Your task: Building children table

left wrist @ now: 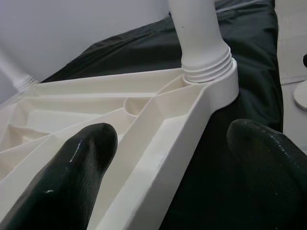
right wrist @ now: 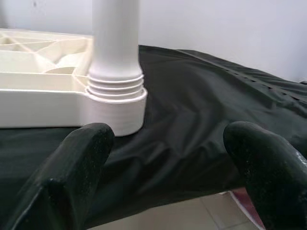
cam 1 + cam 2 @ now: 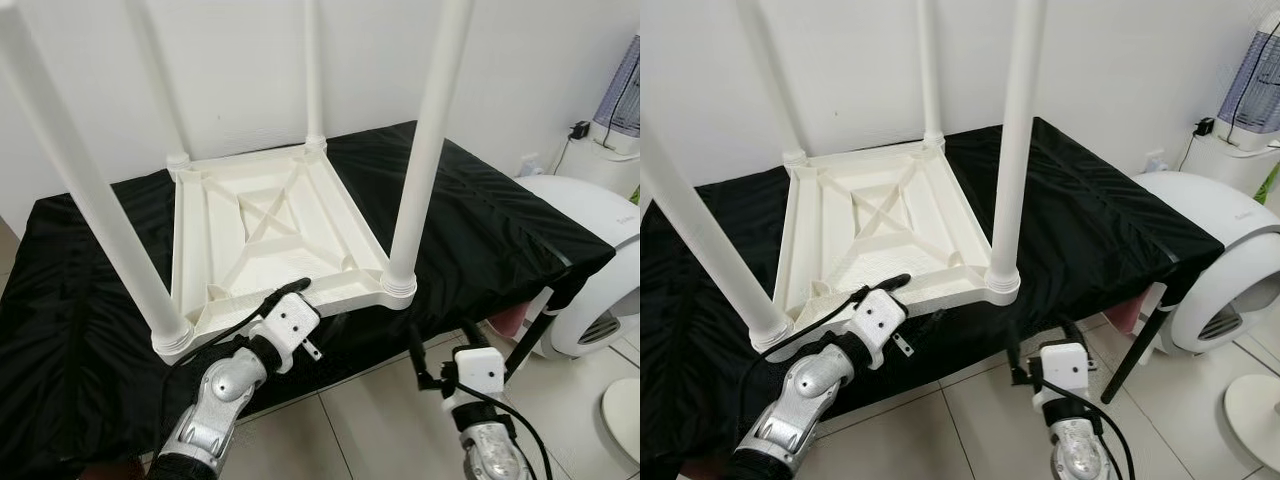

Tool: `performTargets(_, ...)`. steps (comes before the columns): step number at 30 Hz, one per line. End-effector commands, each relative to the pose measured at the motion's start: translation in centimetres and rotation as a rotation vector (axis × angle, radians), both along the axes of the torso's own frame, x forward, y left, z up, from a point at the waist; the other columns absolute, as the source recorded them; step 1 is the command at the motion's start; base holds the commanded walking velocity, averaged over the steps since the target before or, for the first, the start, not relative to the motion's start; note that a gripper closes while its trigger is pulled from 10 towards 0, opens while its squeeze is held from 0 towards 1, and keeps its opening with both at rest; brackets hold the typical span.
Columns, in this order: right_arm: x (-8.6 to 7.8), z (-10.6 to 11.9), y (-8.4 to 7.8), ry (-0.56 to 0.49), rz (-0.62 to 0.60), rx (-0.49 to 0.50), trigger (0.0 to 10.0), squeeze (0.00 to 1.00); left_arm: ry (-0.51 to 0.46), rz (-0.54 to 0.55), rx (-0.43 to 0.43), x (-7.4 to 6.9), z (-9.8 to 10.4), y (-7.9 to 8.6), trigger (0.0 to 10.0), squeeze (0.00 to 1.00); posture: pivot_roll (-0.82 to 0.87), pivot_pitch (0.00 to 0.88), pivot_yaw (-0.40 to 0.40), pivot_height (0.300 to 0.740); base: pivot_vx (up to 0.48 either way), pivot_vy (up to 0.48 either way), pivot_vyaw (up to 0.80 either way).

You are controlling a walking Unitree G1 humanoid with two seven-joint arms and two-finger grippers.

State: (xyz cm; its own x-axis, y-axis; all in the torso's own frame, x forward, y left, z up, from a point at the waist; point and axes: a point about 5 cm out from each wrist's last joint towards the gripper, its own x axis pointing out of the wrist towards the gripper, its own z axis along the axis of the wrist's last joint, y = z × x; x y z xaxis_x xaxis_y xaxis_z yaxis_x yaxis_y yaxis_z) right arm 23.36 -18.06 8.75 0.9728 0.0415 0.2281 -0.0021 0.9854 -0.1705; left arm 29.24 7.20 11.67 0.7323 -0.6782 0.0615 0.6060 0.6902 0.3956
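A white plastic children's table (image 3: 270, 235) lies upside down on a black-covered table (image 3: 490, 220), and all its legs stand up. The near right leg (image 3: 425, 150) is screwed into its corner socket (image 1: 211, 72). The near left leg (image 3: 90, 200) rises at the front left. My left gripper (image 1: 177, 143) is open at the front rim (image 1: 158, 163): one finger (image 1: 81, 158) is over the ribbed underside, the other (image 1: 264, 153) over the black cloth. My right gripper (image 2: 168, 143) is open, lower down in front of the black table's edge, facing the near right leg's base (image 2: 115, 91).
A rounded white appliance (image 3: 590, 250) stands on the tiled floor (image 3: 370, 420) to the right. A white round base (image 3: 625, 420) lies in the lower right corner, and a purple-lit device (image 3: 620, 95) is at the upper right. A white wall runs behind the table.
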Motion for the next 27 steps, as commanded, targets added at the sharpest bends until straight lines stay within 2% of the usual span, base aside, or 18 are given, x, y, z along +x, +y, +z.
performTargets(1, -0.5, -0.2, 0.3, 0.003, -0.001, -0.002, 10.0, 0.0, 0.03, -0.045, 0.084, 0.8, -0.4, -0.3, 10.0, 0.0, -0.19, 0.022, 0.123, 0.74, 0.0, 0.0, 0.0)
performTargets(9, -0.8, -0.2, 0.3, 0.004, -0.005, -0.003, 10.0, 0.0, 0.071, -0.119, 0.186, 1.4, -0.8, -0.7, 10.0, 0.0, -0.2, 0.019, 0.129, 0.74, 0.0, 0.0, 0.0)
performTargets(10, -0.9, -0.1, 0.2, 0.003, -0.007, -0.003, 10.0, 0.0, 0.088, -0.123, 0.235, 1.8, -1.1, -0.5, 10.0, 0.0, -0.2, 0.02, 0.132, 0.74, 0.0, 0.0, 0.0)
performTargets(11, -0.9, -0.1, 0.2, 0.003, -0.007, -0.003, 10.0, 0.0, 0.088, -0.123, 0.235, 1.8, -1.1, -0.5, 10.0, 0.0, -0.2, 0.02, 0.132, 0.74, 0.0, 0.0, 0.0)
performTargets(13, -1.2, -0.1, 0.2, 0.005, -0.009, -0.007, 10.0, 0.0, 0.16, -0.124, 0.307, 2.4, -1.5, 0.5, 10.0, 0.0, -0.2, 0.023, 0.138, 0.74, 0.0, 0.0, 0.0)
performTargets(16, -1.4, -0.1, 0.2, 0.009, -0.01, -0.01, 10.0, 0.0, 0.204, -0.141, 0.356, 2.8, -1.6, 1.3, 10.0, 0.0, -0.2, 0.024, 0.138, 0.74, 0.0, 0.0, 0.0)
performTargets(18, -1.4, -0.1, 0.2, 0.009, -0.01, -0.01, 10.0, 0.0, 0.204, -0.141, 0.356, 2.8, -1.6, 1.3, 10.0, 0.0, -0.2, 0.024, 0.138, 0.74, 0.0, 0.0, 0.0)
performTargets(22, -1.5, -0.2, 0.2, 0.015, -0.007, -0.013, 10.0, 0.0, 0.253, -0.121, 0.409, 3.5, -1.5, 2.3, 10.0, 0.0, -0.19, 0.026, 0.138, 0.74, 0.0, 0.0, 0.0)
performTargets(27, -1.5, -0.3, 0.3, 0.019, -0.004, -0.013, 10.0, 0.0, 0.291, -0.123, 0.421, 4.0, -1.0, 2.7, 10.0, 0.0, -0.18, 0.028, 0.138, 0.74, 0.0, 0.0, 0.0)
